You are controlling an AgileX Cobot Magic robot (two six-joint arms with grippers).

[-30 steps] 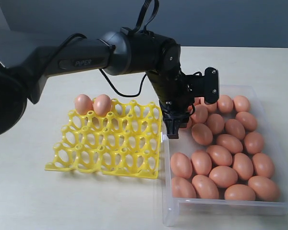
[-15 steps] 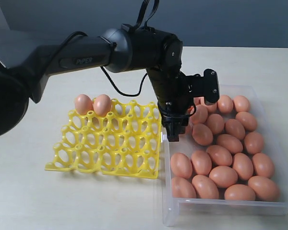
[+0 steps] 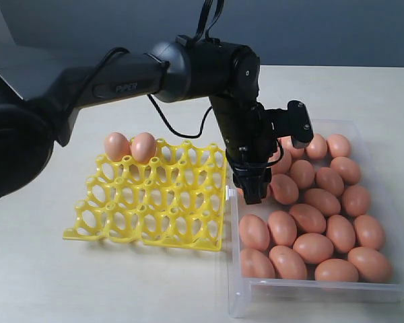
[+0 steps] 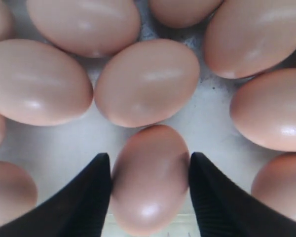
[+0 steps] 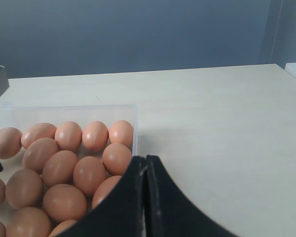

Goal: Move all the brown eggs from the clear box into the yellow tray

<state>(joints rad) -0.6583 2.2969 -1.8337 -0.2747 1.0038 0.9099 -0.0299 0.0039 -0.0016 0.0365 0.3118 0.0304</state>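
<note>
My left gripper [image 3: 252, 195] reaches down into the clear box [image 3: 310, 291] at the middle of its left side, beside the wall next to the yellow tray [image 3: 155, 202]. In the left wrist view its black fingers [image 4: 89, 197] stand open on either side of one brown egg [image 4: 150, 182], very close to its sides. Several more brown eggs [image 3: 313, 247] fill the box around it. Two brown eggs [image 3: 117, 145] sit in the tray's far-left cups. My right gripper [image 5: 146, 158] is shut on nothing, off beyond one corner of the box [image 5: 136, 111], and does not show in the exterior view.
The tray lies flush against the box's left wall on a pale tabletop [image 3: 121, 282]. The left arm's dark links [image 3: 188, 67] stretch over the tray's far side. Eggs [image 5: 64, 163] fill much of the box, leaving a bare patch of floor by the left gripper.
The left gripper has dropped lower and shifted slightly right, from over the box's left wall down among the eggs. The eggs in the tray have not moved.
</note>
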